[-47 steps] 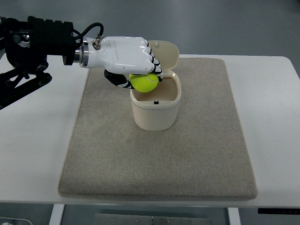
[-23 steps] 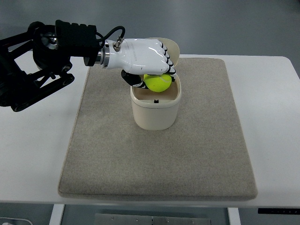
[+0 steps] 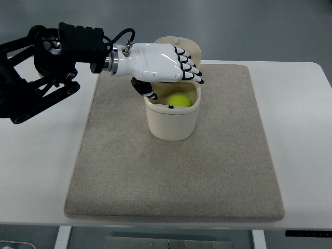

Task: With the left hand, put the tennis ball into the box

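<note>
A white counter (image 3: 41, 155) fills most of the frame. A square beige mat (image 3: 176, 176) lies flat on its middle. Grey floor (image 3: 259, 26) shows along the top.

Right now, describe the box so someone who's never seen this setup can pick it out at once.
On the white table lies a grey-beige mat. The box stands on the mat's far half, a cream tub with rounded corners, its hinged lid tipped open at the back. It is the only container there, with the yellow-green tennis ball inside and the left hand open above it.
</note>
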Action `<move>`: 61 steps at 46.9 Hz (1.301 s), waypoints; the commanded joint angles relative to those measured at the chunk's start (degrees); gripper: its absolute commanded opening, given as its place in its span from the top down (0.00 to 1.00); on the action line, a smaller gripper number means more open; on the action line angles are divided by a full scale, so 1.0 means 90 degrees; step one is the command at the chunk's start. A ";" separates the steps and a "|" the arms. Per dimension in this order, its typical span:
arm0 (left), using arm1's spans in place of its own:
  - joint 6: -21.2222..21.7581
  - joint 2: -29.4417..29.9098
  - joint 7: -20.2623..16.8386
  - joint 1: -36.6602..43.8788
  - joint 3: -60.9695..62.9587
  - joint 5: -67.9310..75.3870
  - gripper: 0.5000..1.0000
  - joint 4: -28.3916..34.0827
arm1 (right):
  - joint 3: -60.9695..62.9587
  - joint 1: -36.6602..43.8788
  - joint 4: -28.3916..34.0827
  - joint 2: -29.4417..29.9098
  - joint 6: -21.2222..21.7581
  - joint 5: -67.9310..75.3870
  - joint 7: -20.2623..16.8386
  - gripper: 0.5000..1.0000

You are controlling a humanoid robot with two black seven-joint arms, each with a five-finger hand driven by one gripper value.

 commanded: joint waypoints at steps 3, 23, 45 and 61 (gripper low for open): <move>-0.0010 0.0243 -0.0020 -0.0029 -0.0054 -0.0365 0.08 -0.0164 | 0.0000 -0.0007 0.0000 0.0000 -0.0009 -0.0003 0.0000 0.12; -0.0556 0.1903 -0.0020 -0.0020 -0.0083 -0.6984 0.01 -0.0361 | 0.0000 0.0003 0.0000 0.0000 0.0001 -0.0003 0.0000 0.12; -0.0615 0.2422 0.0175 0.1112 -0.0005 -1.3002 0.01 0.0684 | 0.0000 -0.0007 0.0000 0.0000 0.0001 -0.0003 0.0000 0.12; -0.0527 0.2139 0.2342 0.1582 0.0054 -1.5531 0.01 0.1163 | 0.0000 0.0003 0.0000 0.0000 0.0001 -0.0003 0.0000 0.12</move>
